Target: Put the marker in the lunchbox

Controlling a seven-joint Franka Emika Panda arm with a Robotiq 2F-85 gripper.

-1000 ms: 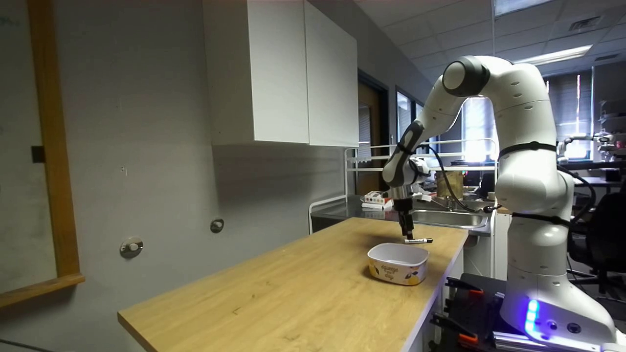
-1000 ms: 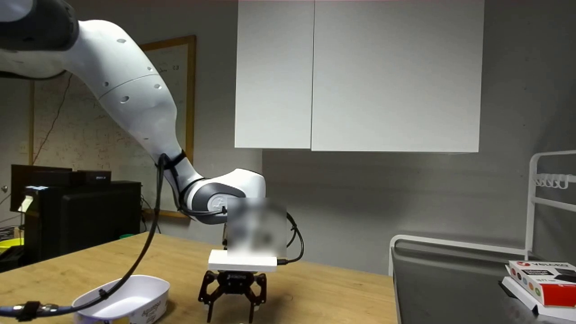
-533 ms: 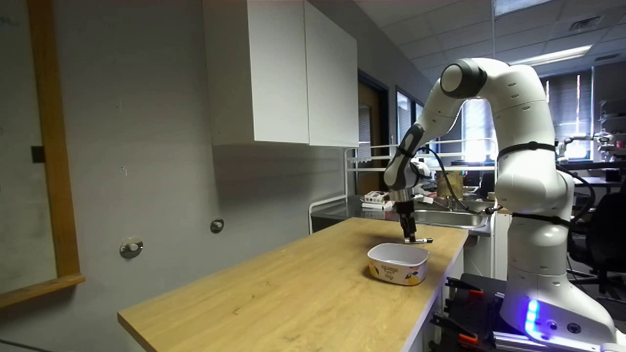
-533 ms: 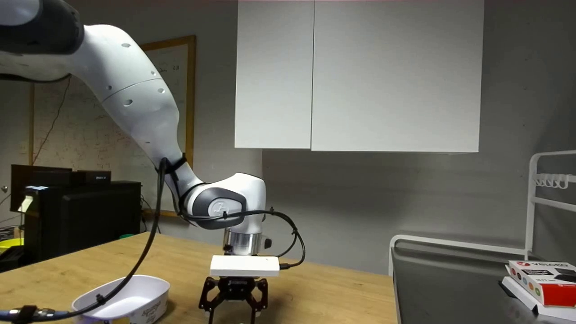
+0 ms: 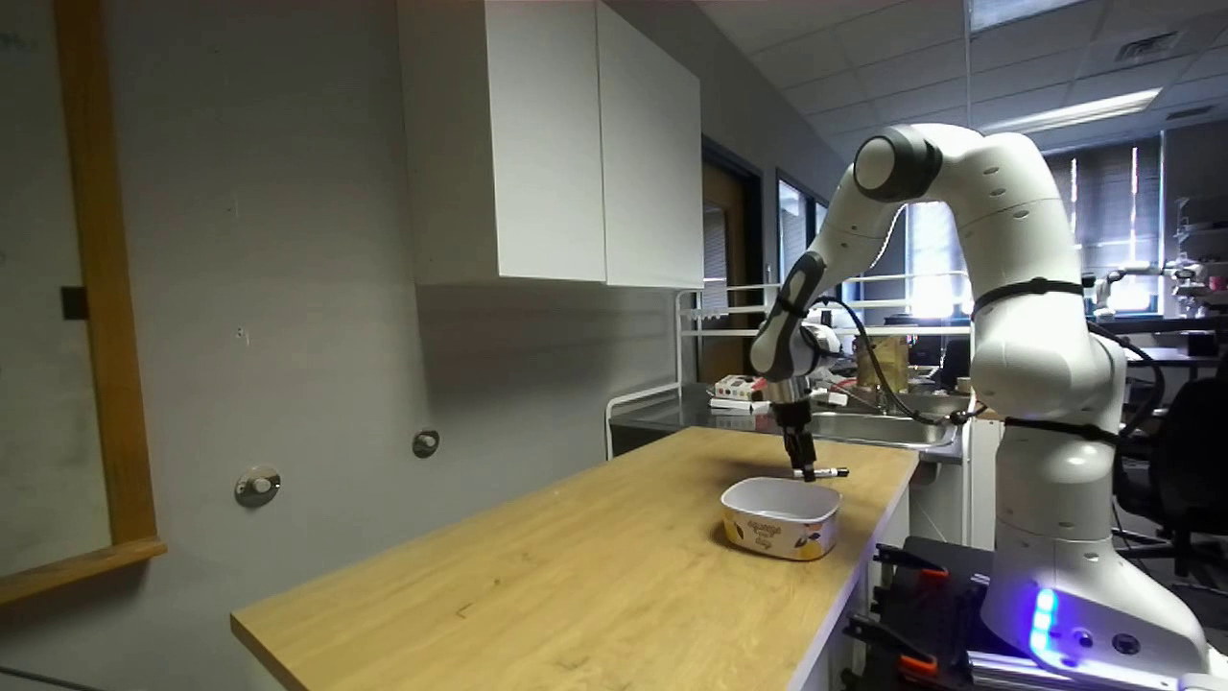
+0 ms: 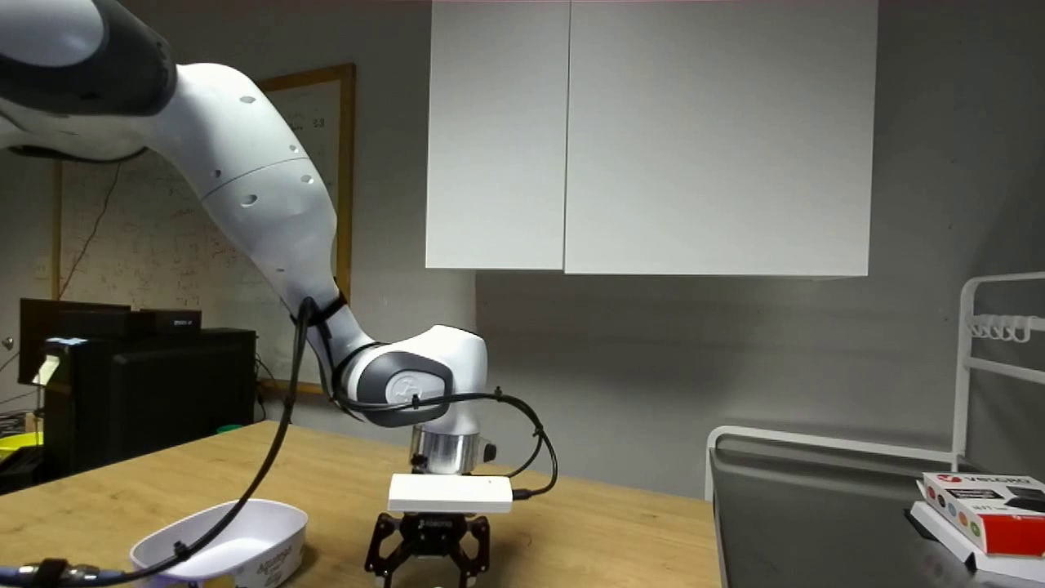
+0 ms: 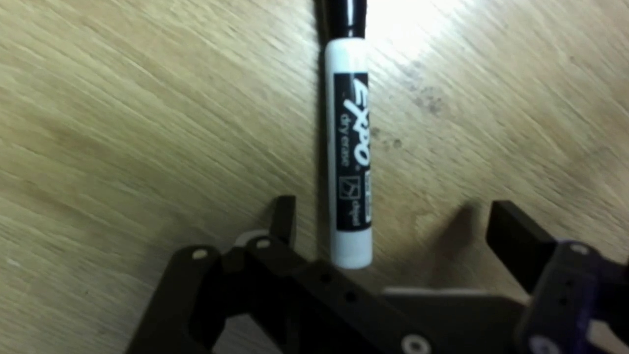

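Observation:
The marker (image 7: 350,147) is white with a black label and black cap and lies flat on the wooden table. It also shows in an exterior view (image 5: 833,472), behind the lunchbox. My gripper (image 7: 391,209) is open and points down over the marker's white end. In the wrist view the marker lies between the two fingertips, nearer the left one, apart from both. The gripper also shows in both exterior views (image 5: 807,475) (image 6: 428,578); its fingertips are cut off by the lower edge in one. The lunchbox (image 5: 779,534) (image 6: 269,555), whitish with a printed side, stands upright beside the gripper.
The wooden table (image 5: 537,566) has a free edge along the robot's side. A sink (image 5: 878,429) and a dark counter (image 6: 816,523) with small boxes (image 6: 992,514) adjoin its far end. White cabinets (image 5: 595,144) hang on the wall above. A cable (image 6: 282,425) hangs from the arm.
My gripper has moved down and slightly toward the lunchbox's side of the marker, still open. The marker and the lunchbox have not moved.

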